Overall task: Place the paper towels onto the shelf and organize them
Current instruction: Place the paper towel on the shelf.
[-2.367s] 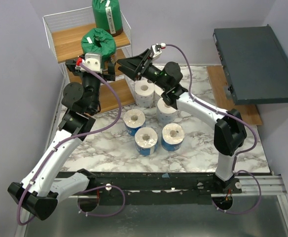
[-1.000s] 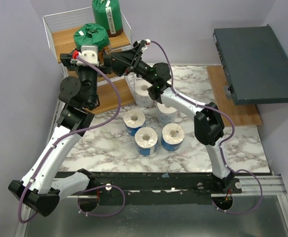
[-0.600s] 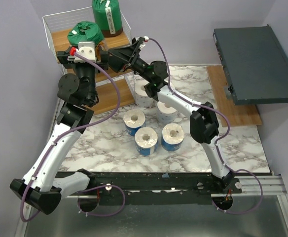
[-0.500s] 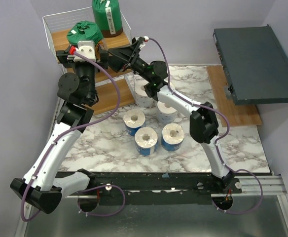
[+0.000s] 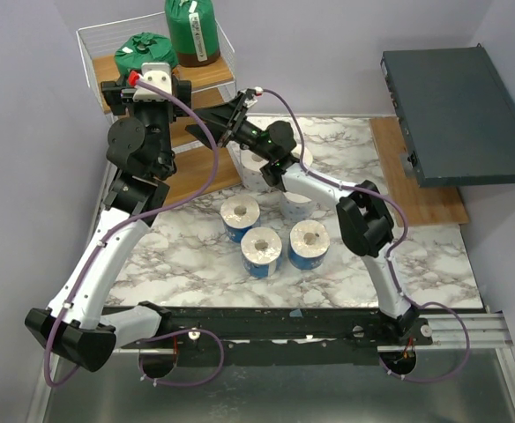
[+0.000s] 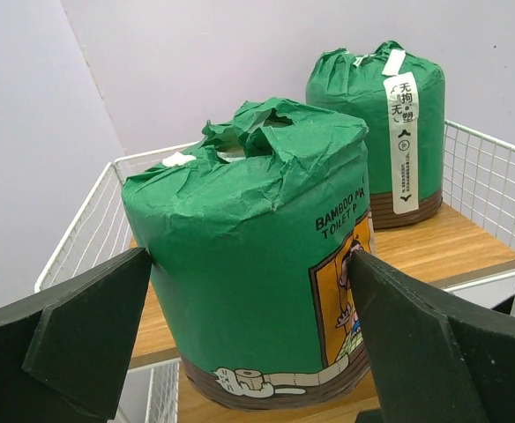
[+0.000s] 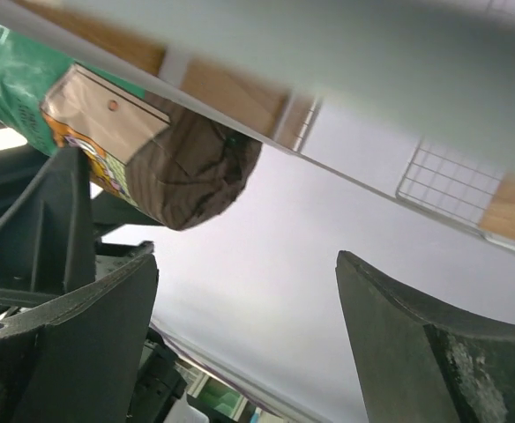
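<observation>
From above, the left gripper reaches the shelf's top board, where two green rolls stand. Left wrist: fingers spread wide beside the near roll; push it further in. Right wrist: right gripper open, empty.

Readable txt, left wrist view only: near green roll, centre frame, wrapper prints "BAMBOO P…" over "TOILET P…", rest cut off by the roll's curve. Far green roll, upper right, has a white strip label w/ Chinese chars, large enough to read. Other views: nothing legible.
</observation>
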`<state>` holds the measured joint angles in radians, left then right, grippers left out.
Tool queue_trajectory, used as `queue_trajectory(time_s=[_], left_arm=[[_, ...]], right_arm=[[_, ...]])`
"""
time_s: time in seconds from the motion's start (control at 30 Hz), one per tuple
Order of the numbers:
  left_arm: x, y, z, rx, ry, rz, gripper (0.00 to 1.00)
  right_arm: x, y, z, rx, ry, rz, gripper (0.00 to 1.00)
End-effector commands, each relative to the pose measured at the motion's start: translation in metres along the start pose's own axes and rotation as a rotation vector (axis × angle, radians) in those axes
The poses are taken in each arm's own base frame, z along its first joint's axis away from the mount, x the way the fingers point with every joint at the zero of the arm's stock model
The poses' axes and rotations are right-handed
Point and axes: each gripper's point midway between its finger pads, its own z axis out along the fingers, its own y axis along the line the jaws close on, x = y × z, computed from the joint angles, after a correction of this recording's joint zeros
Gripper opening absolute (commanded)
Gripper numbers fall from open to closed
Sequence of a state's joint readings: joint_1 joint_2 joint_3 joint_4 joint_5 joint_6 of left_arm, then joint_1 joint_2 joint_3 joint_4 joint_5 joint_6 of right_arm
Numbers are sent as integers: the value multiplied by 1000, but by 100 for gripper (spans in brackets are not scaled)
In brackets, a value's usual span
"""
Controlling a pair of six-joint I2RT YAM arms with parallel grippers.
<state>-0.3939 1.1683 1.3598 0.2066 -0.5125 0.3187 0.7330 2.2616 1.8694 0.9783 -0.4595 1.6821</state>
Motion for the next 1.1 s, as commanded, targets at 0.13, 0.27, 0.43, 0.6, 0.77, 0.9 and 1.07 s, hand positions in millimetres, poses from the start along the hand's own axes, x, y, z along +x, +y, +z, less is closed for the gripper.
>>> queue_trajectory(time_s=[0.13, 0.27, 0.43, 0.6, 0.77, 0.9, 1.07], left_arm=[[8, 9, 4, -43, 41, 18, 99], [6, 11, 8, -51, 50, 13, 99], [4, 11, 15, -59, 57, 12, 99], [8, 8, 23, -61, 72, 25, 99], [12, 5, 29, -58, 82, 30, 99], [16, 2, 37, -57, 95, 45, 99], [18, 1, 40, -57, 102, 41, 99]], right_arm=[[21, 46, -12, 2, 78, -139, 87], [29, 47, -27, 67, 98, -209, 88], [42, 52, -53, 145, 115, -302, 88], [53, 58, -81, 215, 127, -425, 88], [61, 58, -116, 312, 130, -534, 88], [69, 56, -146, 382, 136, -595, 88], [74, 45, -184, 485, 118, -648, 89]])
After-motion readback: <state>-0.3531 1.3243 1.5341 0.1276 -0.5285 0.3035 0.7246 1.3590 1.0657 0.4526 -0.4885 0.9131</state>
